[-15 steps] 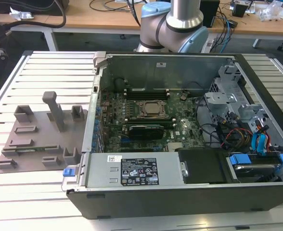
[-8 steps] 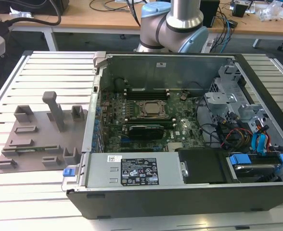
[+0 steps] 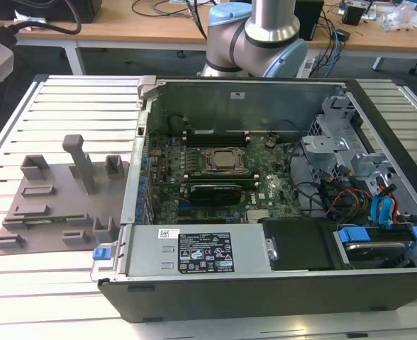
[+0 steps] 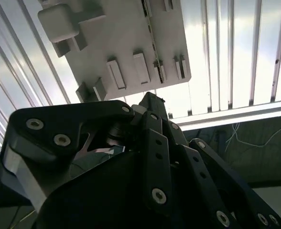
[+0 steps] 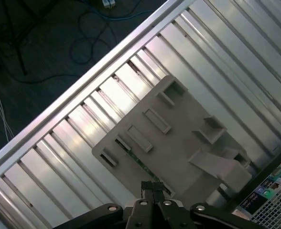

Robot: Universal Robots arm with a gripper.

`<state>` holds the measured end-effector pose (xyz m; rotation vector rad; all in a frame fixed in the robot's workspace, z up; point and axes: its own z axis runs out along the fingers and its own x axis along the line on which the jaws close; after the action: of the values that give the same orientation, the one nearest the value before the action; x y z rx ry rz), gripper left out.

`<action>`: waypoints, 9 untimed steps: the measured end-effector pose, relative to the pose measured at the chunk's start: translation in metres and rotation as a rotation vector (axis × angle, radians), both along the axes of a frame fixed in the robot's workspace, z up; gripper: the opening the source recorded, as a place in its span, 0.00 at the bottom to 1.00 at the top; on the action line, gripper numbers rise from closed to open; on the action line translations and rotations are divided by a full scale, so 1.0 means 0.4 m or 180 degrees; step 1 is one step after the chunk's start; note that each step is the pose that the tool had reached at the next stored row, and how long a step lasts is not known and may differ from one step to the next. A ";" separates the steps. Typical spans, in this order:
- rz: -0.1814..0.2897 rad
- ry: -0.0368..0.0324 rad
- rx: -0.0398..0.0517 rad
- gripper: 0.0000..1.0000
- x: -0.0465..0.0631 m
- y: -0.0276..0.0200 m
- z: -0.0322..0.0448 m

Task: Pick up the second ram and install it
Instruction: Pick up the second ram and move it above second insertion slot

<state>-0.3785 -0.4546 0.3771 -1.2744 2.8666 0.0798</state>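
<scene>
My black gripper [image 4: 152, 101], its tips closed together, hangs over the slatted metal table [image 4: 236, 57], tip pointing at the edge of the grey tray [image 4: 131, 33] with raised holders, cables [image 4: 241, 133] beyond.

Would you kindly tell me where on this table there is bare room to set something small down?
The slatted table is bare nearer the camera than the grey tray and beyond it toward the far edge. The tray is crowded with raised holders; the computer case is packed, cables thickest at the exterior view's right.
</scene>
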 end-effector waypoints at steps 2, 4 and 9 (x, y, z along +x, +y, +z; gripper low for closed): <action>0.0083 0.0000 0.0000 0.10 0.000 0.000 0.000; 0.0180 0.0000 0.0000 0.10 0.000 0.000 0.000; 0.0425 0.0000 0.0000 0.10 0.000 0.000 0.000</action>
<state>-0.3785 -0.4546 0.3772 -1.4645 2.7782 0.0801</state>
